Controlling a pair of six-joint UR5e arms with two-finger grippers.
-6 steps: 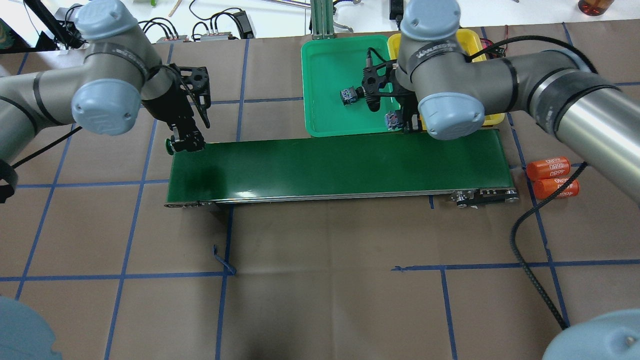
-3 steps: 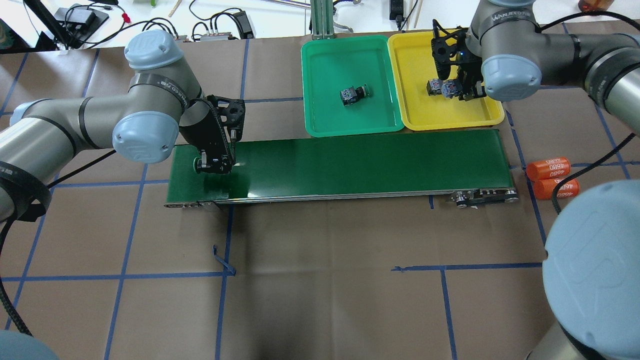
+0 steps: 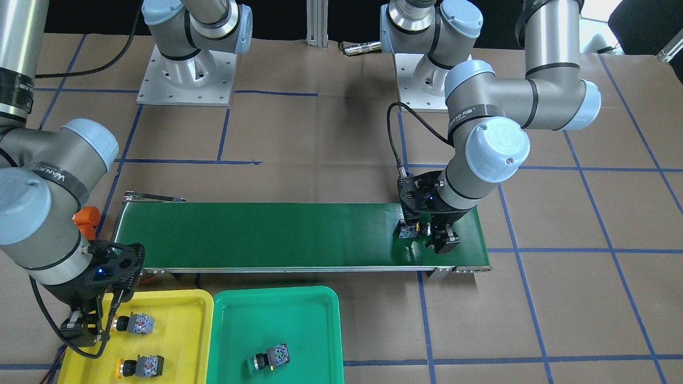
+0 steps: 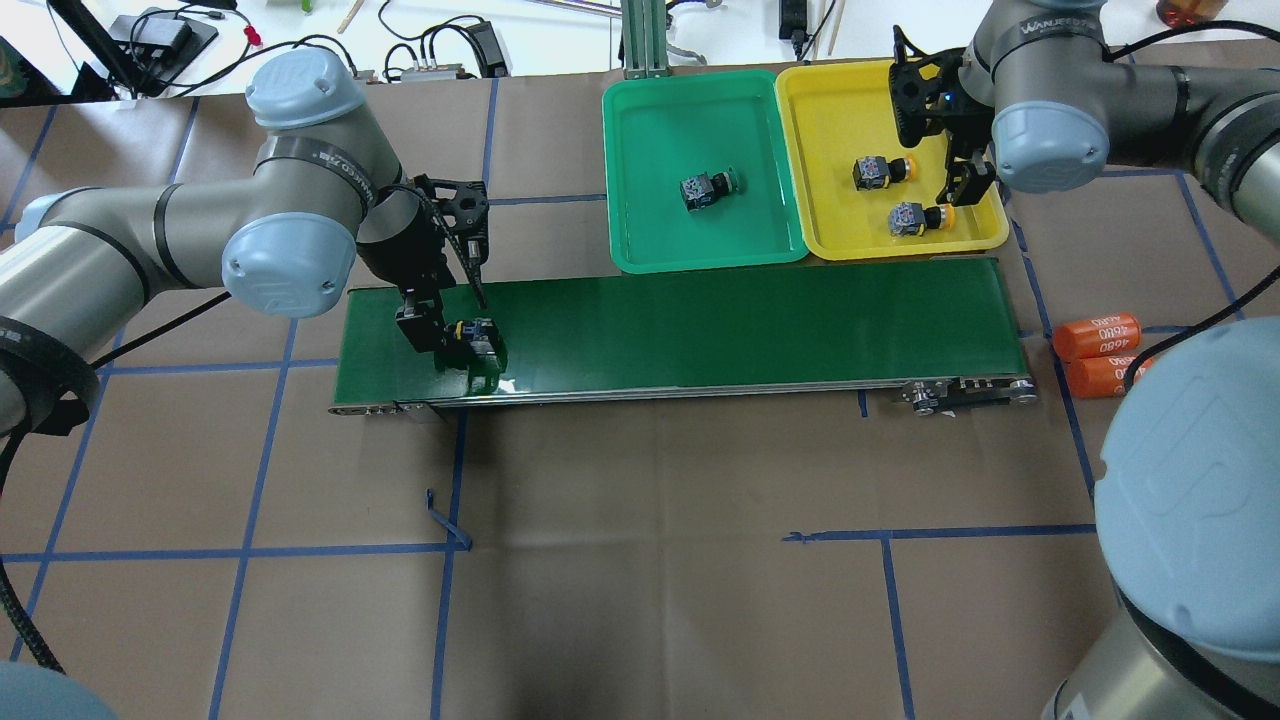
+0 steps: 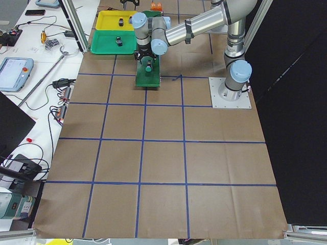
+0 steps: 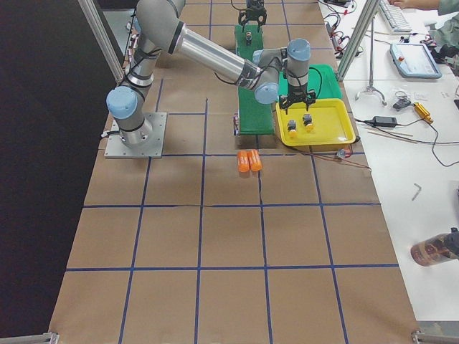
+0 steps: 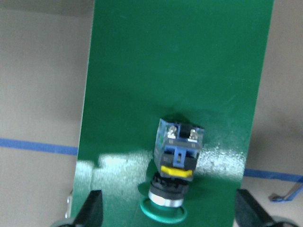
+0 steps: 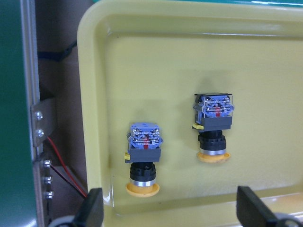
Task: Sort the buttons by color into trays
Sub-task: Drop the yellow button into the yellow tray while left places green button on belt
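Button (image 7: 176, 156) cap green L wrist; unclear overhead.

R arm (near, large) reaches fr base at view left | right gripper (image 6: 297, 107) hangs over yellow tray (image 6: 334, 130) | in tray: belt-side button (image 6: 292, 125) + outer button (image 6: 308, 119), close, apart | green tray (image 6: 328, 82) just behind | belt (image 6: 251, 115) alongside both | left gripper (image 6: 252, 25) far, small, over belt's far end | orange cyls (image 6: 249, 160) x2, touching, nr belt's near end

button (image 4: 476, 336) on belt (image 4: 700, 325), trays (image 4: 650, 120) beyond it
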